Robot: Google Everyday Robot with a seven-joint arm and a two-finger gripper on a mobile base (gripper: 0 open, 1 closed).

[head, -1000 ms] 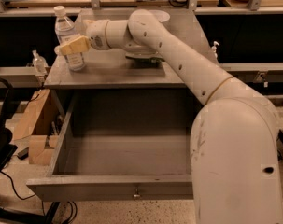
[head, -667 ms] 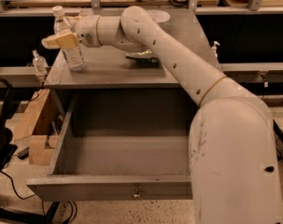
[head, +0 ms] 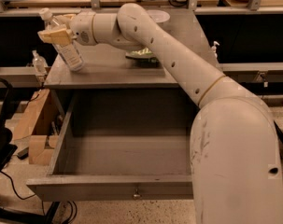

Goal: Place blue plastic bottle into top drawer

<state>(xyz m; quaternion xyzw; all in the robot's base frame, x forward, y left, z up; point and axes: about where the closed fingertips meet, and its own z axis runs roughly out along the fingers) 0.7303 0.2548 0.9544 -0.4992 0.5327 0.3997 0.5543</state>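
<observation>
The blue plastic bottle, clear with a white cap, stands at the left front of the grey cabinet top, leaning with its cap to the left. My gripper reaches in from the right, and its tan fingers are closed around the bottle's upper half. The bottle's base still touches the cabinet top. The top drawer is pulled fully open below, and what shows of its inside is empty. My arm hides its right side. Its small knob sits at the middle of the front panel.
A green packet and a white bowl sit on the cabinet top behind my arm. A small clear pump bottle stands on the left shelf and another to the right. A cardboard box and black chair are on the left.
My gripper has moved left along the cabinet top and taken hold of the bottle, which now leans to the left.
</observation>
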